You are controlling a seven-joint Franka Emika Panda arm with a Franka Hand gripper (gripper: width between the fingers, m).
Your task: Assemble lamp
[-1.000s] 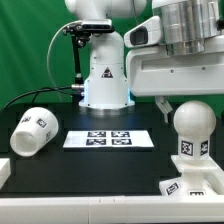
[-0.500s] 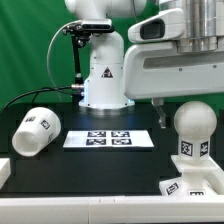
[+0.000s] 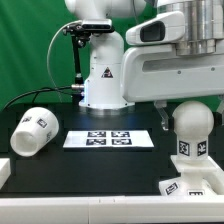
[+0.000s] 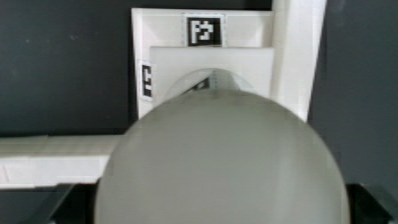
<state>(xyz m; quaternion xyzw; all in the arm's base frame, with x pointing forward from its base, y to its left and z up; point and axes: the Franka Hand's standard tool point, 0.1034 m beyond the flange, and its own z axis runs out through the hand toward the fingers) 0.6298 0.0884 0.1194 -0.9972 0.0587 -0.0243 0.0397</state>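
The rounded white bulb (image 3: 191,124) stands upright at the exterior view's right, its tagged neck on the flat square base (image 3: 187,187). My gripper (image 3: 188,108) hangs over the bulb, open, with one dark finger (image 3: 162,114) beside the bulb's left side and a small gap between them. The other finger shows at the bulb's right side. In the wrist view the bulb (image 4: 217,160) fills the space between the jaws of my gripper (image 4: 214,216), with the tagged base (image 4: 205,35) beyond it. The tapered shade (image 3: 34,131) lies on its side at the exterior view's left.
The marker board (image 3: 107,139) lies flat in the middle of the black table. The robot's white body (image 3: 103,75) stands behind it with a black cable. A white block (image 3: 4,171) sits at the front left edge.
My gripper has moved a little at the same height, and its fingers still hang beside the bulb's head. The bulb has shifted slightly left; the base and shade have not moved.
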